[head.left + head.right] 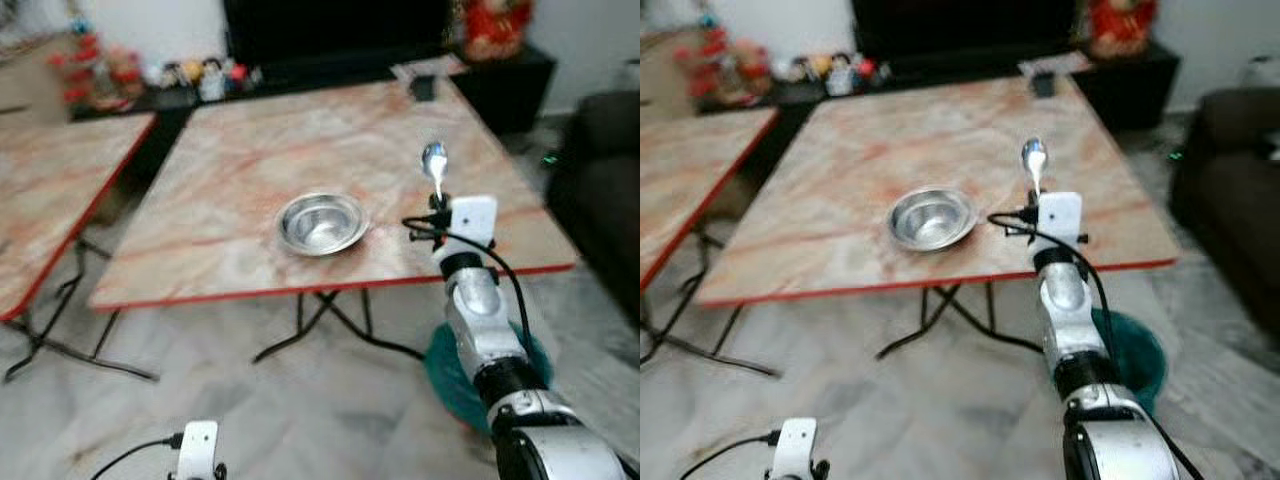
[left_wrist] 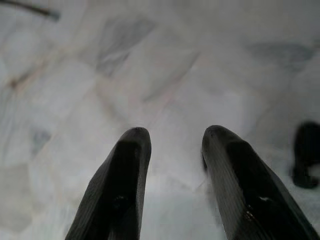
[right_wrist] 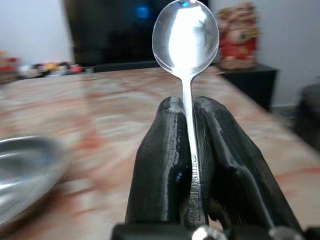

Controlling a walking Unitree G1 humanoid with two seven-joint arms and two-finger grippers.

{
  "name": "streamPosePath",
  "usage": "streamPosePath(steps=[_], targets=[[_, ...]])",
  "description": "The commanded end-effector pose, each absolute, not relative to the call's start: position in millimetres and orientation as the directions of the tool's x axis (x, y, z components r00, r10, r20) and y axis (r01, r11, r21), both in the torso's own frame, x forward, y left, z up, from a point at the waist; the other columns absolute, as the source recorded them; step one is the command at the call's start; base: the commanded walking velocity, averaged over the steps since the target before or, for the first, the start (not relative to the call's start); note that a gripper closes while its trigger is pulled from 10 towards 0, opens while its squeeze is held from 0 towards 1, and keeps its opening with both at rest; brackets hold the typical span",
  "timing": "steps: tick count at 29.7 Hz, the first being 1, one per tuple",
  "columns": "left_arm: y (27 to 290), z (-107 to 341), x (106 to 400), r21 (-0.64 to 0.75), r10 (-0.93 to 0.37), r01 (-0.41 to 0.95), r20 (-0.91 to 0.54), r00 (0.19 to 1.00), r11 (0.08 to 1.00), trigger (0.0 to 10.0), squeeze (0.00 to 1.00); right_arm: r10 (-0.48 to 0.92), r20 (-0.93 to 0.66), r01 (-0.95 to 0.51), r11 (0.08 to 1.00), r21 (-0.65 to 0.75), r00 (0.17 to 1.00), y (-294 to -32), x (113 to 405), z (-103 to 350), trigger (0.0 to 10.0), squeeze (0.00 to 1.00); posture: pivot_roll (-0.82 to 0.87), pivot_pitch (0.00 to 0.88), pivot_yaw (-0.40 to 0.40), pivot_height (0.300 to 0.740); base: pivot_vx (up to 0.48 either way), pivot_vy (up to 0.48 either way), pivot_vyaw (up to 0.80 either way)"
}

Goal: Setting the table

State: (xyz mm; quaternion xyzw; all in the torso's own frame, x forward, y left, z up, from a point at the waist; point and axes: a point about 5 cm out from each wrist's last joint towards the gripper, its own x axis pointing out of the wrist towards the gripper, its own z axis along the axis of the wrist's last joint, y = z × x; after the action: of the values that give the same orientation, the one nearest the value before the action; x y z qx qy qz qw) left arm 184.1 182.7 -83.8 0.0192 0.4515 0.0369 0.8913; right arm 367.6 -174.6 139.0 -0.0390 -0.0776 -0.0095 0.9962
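Observation:
A shiny metal spoon [image 1: 434, 163] stands upright, bowl up, held by its handle in my right gripper [image 3: 189, 107], which is shut on it. The gripper hovers over the near right part of the marble-patterned table [image 1: 250, 150] with a red edge. A steel bowl [image 1: 321, 222] sits on the table just left of the gripper; its rim [image 3: 25, 170] shows in the right wrist view. My left gripper [image 2: 172, 142] hangs low over the pale floor, fingers apart with nothing between them.
A second similar table [image 1: 50, 190] stands at the left. A dark TV cabinet [image 1: 330, 40] with small figurines lines the back wall. A dark sofa [image 1: 605, 170] is at the right, and a teal round object [image 1: 455, 370] lies on the floor beneath my right arm.

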Motion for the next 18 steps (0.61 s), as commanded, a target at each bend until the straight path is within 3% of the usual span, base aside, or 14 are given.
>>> streamPosePath(steps=[1,6,13,18], targets=[[183,-85,182,0.069,0.086,-0.050,-0.808,0.583,0.996,10.0,0.00,-0.008,0.160,0.019,0.997,-0.069,0.987,-171,368,141,10.0,0.00,-0.06,0.008,0.086,0.740,0.480,0.000,0.00],[184,-85,183,0.077,0.091,-0.050,-0.809,0.581,0.996,10.0,0.00,-0.001,0.148,0.011,0.998,-0.069,0.989,-168,368,138,10.0,0.00,-0.06,0.009,0.087,0.740,0.439,0.000,0.00],[185,-85,182,0.077,0.094,-0.054,-0.811,0.577,0.996,10.0,0.00,0.027,0.134,-0.016,0.996,-0.086,0.991,-164,365,133,10.0,0.00,-0.06,0.009,0.086,0.740,0.000,0.000,0.00],[187,-85,182,0.081,0.100,-0.060,-0.813,0.574,0.995,10.0,0.00,0.034,0.019,-0.032,0.996,-0.086,0.999,-157,357,108,10.0,0.00,-0.06,0.009,0.087,0.740,0.000,0.000,0.00]])
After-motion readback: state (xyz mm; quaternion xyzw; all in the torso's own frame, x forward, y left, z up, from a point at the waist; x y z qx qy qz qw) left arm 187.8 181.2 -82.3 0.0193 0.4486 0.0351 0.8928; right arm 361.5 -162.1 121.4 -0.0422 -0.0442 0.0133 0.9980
